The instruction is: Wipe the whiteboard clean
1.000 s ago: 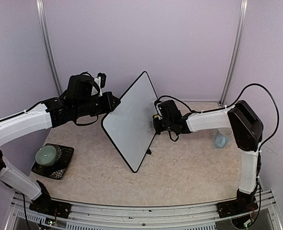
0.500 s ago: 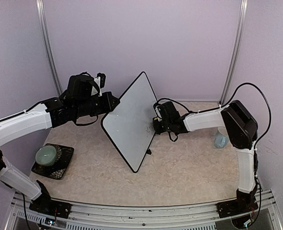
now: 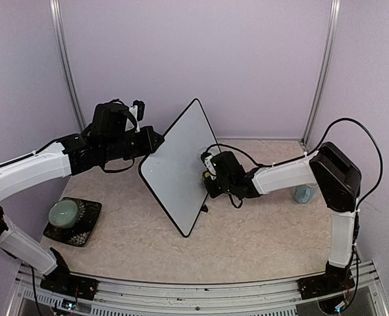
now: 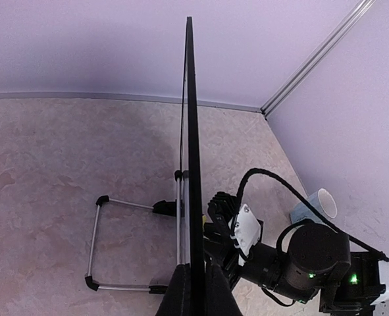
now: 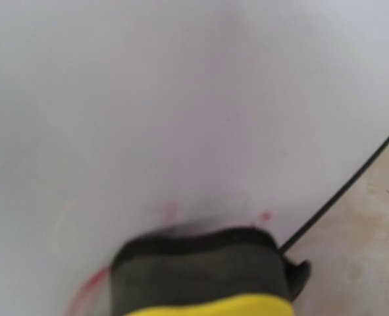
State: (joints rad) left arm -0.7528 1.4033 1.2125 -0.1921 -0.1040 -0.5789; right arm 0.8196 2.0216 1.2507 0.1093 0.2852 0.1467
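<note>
Table [image 3: 266, 230]: bare marbled top under both sets of fingers, lots of room fwd of the right fingers.

Whiteboard [image 3: 178, 164]: stood up on a corner, tilted, between the two grippers, face toward the right fingers. Wire stand [image 4: 95, 243] hangs off the back, opposite side from them. Can't tell if the low corner touches the table.

Left gripper [image 3: 156, 146]: closed tight on the board's left corner, frame pinched between the fingers [image 4: 176, 299]. It acts as the brace.

Right gripper [image 3: 208, 176]: partly closed, pinching the eraser [image 5: 204, 273], black felt w/ yellow back. Felt is pressed on the board face straight ahead of the fingertips, low and nr the right-hand edge.

Step, as I read it: mid-wipe, lower-right patch. Most of the face looks clean. Faint red marks [image 5: 171, 210] sit just above the pad, w/ a red smear at its left corner. Next move prob calls for a sweep up/left over those w/ steady pressure, left grip resisting the push.

Edges: black frame [image 5: 352, 191] runs just right of the pad, so little room that way and the pad could slip off. Cup [image 3: 304, 193] is well to the right of the right fingers and green bowl [image 3: 64, 212] is well below the left fingers. Neither is in the way.
</note>
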